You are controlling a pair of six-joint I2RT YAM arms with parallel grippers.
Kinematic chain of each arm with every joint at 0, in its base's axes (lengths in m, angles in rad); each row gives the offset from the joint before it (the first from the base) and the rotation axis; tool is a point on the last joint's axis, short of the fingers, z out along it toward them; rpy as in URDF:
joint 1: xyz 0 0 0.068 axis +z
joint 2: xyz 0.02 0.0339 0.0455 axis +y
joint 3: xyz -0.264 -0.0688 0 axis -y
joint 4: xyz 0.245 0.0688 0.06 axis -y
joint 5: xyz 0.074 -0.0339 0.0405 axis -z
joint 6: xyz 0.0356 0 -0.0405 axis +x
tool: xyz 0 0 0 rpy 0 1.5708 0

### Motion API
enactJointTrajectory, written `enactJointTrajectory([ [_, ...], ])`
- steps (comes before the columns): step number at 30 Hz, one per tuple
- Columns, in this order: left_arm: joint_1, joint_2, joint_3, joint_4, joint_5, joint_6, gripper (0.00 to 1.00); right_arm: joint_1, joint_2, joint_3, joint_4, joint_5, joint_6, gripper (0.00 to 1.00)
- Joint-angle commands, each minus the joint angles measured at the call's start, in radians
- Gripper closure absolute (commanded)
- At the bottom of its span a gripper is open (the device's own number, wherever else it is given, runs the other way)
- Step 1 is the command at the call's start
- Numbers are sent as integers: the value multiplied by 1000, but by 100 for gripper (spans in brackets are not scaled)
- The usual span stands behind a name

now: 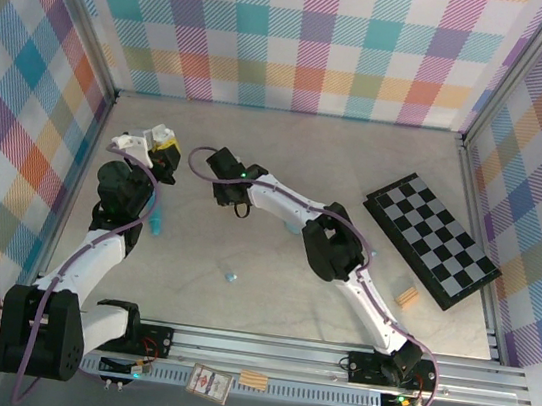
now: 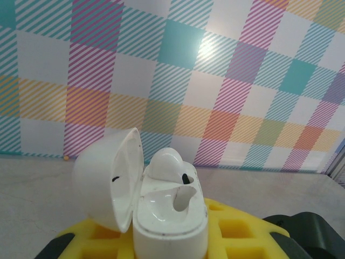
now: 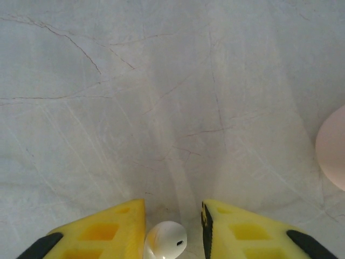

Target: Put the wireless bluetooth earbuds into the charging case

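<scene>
The glossy white plastic charging case (image 2: 161, 216), lid swung open, one white earbud (image 2: 167, 162) seated and the other socket empty, is clamped between the yellow foam pads of the left gripper (image 2: 172, 240). A second small white plastic earbud (image 3: 166, 240) is framed by the narrowly parted right gripper (image 3: 173, 234) over the grey table (image 3: 161, 108); whether it is truly pinched cannot be told. Caught off-centre, the slick nub could be squirted out or turned, so that the empty socket would be missed.
</scene>
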State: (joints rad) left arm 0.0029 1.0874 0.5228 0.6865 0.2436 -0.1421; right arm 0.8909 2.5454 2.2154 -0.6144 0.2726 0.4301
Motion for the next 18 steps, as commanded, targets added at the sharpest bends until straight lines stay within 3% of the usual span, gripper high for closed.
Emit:
enactJointTrajectory([
  [1, 12, -19, 27, 51, 23, -14, 100, 7, 24, 26, -58, -16, -12, 72],
  [11, 12, -40, 19, 42, 43, -20, 100, 30, -36, -11, -112, -42, -55, 74],
  [18, 12, -76, 11, 9, 58, -22, 100, 35, -219, -320, -17, -54, -112, 73],
])
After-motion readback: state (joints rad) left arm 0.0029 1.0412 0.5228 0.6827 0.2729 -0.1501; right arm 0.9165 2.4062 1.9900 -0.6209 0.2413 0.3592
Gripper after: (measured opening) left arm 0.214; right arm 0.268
